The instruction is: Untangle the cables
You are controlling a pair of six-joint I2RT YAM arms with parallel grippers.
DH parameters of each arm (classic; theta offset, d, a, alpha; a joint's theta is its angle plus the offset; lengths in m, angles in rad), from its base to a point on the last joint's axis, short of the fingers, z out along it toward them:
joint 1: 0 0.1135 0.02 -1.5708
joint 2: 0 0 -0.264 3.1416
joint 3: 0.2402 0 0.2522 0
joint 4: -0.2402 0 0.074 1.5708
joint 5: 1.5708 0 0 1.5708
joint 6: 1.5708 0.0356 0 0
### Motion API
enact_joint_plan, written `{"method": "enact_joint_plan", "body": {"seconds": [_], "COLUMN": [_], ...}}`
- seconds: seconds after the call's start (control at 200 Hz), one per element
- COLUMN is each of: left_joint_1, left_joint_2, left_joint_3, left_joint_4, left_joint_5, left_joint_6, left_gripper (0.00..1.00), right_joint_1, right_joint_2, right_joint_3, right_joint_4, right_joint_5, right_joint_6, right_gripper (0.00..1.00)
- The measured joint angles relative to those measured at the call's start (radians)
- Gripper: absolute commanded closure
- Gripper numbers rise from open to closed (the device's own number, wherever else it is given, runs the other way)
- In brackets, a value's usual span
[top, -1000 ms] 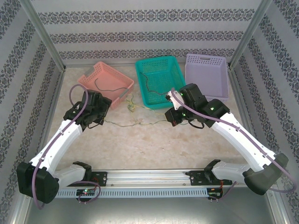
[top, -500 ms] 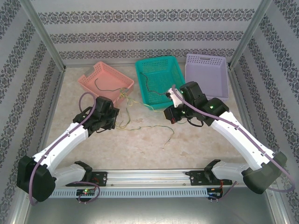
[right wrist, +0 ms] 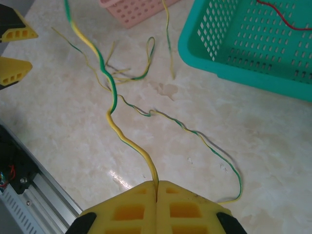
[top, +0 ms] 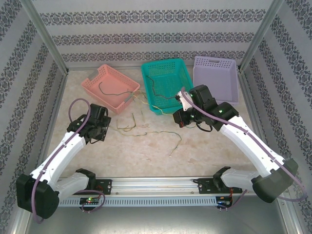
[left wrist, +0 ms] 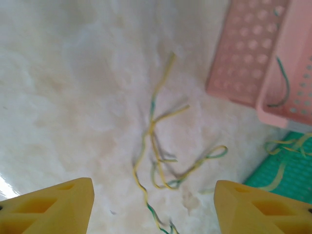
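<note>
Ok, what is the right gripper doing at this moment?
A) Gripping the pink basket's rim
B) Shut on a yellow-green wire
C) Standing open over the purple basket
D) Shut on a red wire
B: in the right wrist view, the right gripper has its fingers pressed together on a yellow-green wire running out from between them.

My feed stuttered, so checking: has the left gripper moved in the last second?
Yes. The left gripper has drawn back to the left, ending farther from the pink basket than half a second ago.

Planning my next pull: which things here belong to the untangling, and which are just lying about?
Job: loose wire tangle; yellow-green wire pinched in the right gripper; open left gripper.
Lying about: pink basket; teal basket; purple basket.
</note>
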Motion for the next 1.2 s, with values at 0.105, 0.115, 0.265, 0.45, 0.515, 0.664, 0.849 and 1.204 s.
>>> {"method": "enact_joint_plan", "body": {"seconds": [0.105, 0.115, 0.265, 0.45, 0.515, 0.664, 0.849, 1.204], "left_joint_1": [0.014, 0.014, 0.014, 0.006, -0.005, -0.062, -0.140, -0.219], "left_joint_2": [0.008, 0.009, 0.025, 0.119, 0.169, 0.263, 0.332, 0.288], "left_joint_3": [-0.014, -0.014, 0.009, 0.278, 0.403, 0.586, 0.613, 0.591], "left_joint_4": [0.005, 0.006, 0.062, 0.103, 0.147, 0.235, 0.275, 0.276], "left_joint_5": [0.035, 0.039, 0.104, 0.143, 0.159, 0.193, 0.220, 0.198], "left_joint_6": [0.024, 0.026, 0.033, 0.056, 0.079, 0.131, 0.188, 0.301], "left_gripper": [0.35, 0.35, 0.34, 0.32, 0.32, 0.33, 0.34, 0.34], "right_joint_1": [-0.001, -0.003, -0.013, -0.025, -0.046, -0.138, -0.279, -0.526], "right_joint_2": [0.000, 0.000, 0.003, 0.030, 0.049, 0.105, 0.185, 0.433], "right_joint_3": [-0.009, -0.009, 0.000, 0.080, 0.117, 0.220, 0.349, 0.386], "right_joint_4": [0.000, 0.001, 0.010, 0.022, 0.030, 0.065, 0.107, 0.328], "right_joint_5": [0.003, 0.003, 0.003, -0.004, -0.011, -0.001, 0.060, 0.147], "right_joint_6": [0.000, 0.000, -0.002, 0.001, 0.021, 0.107, 0.215, 0.279], "right_gripper": [1.00, 1.00, 1.00, 1.00, 1.00, 1.00, 1.00, 1.00]}}
